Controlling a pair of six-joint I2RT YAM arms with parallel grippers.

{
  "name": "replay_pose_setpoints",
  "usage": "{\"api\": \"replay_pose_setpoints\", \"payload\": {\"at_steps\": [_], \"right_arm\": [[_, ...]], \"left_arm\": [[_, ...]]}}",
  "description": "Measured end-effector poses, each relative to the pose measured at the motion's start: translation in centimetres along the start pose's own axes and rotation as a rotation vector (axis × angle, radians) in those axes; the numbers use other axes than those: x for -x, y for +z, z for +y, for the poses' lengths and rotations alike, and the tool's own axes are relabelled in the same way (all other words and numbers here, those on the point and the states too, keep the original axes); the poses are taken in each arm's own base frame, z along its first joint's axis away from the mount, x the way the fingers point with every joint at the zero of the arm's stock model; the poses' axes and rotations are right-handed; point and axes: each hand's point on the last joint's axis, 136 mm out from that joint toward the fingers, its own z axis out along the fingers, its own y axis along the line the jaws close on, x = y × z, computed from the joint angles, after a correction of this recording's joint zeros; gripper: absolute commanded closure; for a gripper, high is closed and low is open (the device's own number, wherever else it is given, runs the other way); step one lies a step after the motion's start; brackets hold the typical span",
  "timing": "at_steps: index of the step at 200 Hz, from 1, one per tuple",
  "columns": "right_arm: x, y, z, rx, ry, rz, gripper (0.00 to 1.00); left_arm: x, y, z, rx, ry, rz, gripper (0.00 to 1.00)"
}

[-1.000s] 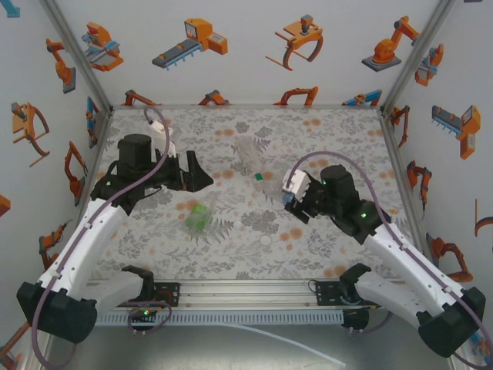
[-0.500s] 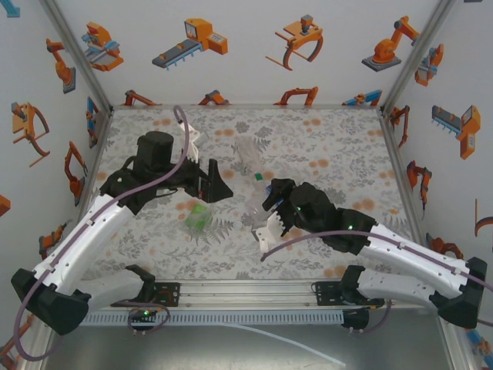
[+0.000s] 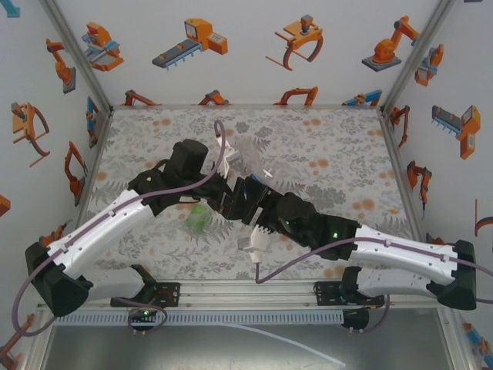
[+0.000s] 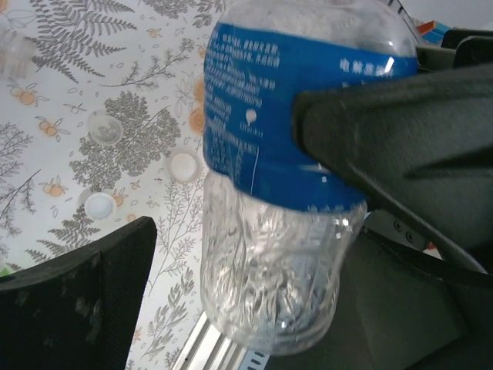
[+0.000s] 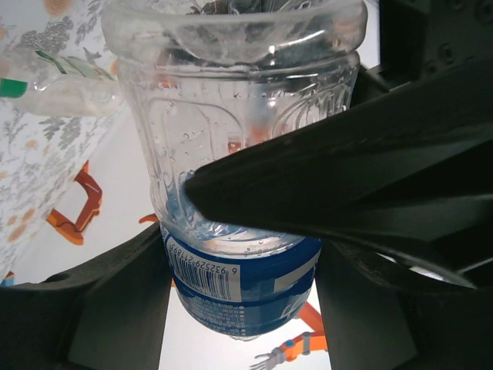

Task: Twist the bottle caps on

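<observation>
Top external: both arms met mid-table, left claw (image 3: pixel 223 193) and right claw (image 3: pixel 248 204) nose to nose just beside the green-tinted bottle (image 3: pixel 199 218), which lay on the table (image 3: pixel 331 139). The colourless bottle (image 3: pixel 246 146) lay farther back.

Right claw was clamped on the blue-label bottle (image 4: pixel 262 139), held up off the table. Left claw was spread wide around that bottle, and its near finger (image 4: pixel 77 301) stood clear of the plastic, so no grip yet.

Progress: three pale bottle caps (image 4: pixel 183 166) lay loose on the table, none on a bottle that I could see. The held bottle's neck couldn't be made out. Looked like an early step, with a handover or bracing under way and all the screwing left.

Versus a second earlier, the arms had been well apart, left claw at left-centre, right claw at right. Both then swung inward to meet. The green-tinted bottle hadn't moved.
</observation>
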Motion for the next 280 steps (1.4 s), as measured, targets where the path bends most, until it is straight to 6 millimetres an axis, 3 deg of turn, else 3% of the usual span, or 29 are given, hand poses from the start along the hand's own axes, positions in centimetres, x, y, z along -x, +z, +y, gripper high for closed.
{"api": "replay_pose_setpoints", "payload": {"at_steps": [51, 73, 88, 103, 111, 112, 117, 168, 200, 253, 280], "right_arm": [[-0.5, -0.1, -0.1, 0.003, -0.017, 0.033, 0.86], [-0.5, -0.1, -0.1, 0.002, -0.018, 0.031, 0.79], [-0.5, -0.1, -0.1, 0.003, -0.017, 0.034, 0.56], [-0.5, -0.1, -0.1, 0.001, -0.015, 0.034, 0.4], [-0.5, -0.2, -0.1, 0.0, -0.012, 0.035, 0.23], [-0.6, -0.2, -0.1, 0.0, -0.011, 0.035, 0.11], [-0.7, -0.2, -0.1, 0.0, -0.004, 0.041, 0.02], [-2.0, -1.5, -1.4, -0.056, 0.079, 0.074, 0.01], [-3.2, -2.1, -1.6, -0.077, 0.235, 0.108, 0.01], [-5.0, -2.5, -1.4, -0.11, 0.725, 0.177, 0.01], [-7.7, -3.8, -2.7, -0.189, 1.096, 0.261, 0.01]], "left_arm": [[-0.2, 0.9, -0.7, -0.047, 0.006, 0.019, 0.35], [-0.3, 1.0, -1.2, -0.068, 0.014, 0.022, 0.48], [-0.3, 1.0, -1.4, -0.072, 0.019, 0.022, 0.5], [-0.2, 1.0, -1.4, -0.072, 0.02, 0.02, 0.52], [-0.2, 0.9, -1.4, -0.072, 0.021, 0.018, 0.52], [-0.2, 0.9, -1.4, -0.072, 0.022, 0.018, 0.52], [-0.2, 0.8, -1.4, -0.067, 0.024, 0.017, 0.53], [0.8, -0.5, -0.9, -0.002, 0.061, -0.048, 0.55], [0.8, -1.4, -0.4, 0.047, 0.081, -0.079, 0.56], [0.5, -2.2, 0.7, 0.112, 0.098, -0.13, 0.57], [0.6, -2.7, 0.6, 0.113, 0.124, -0.167, 0.57]]}}
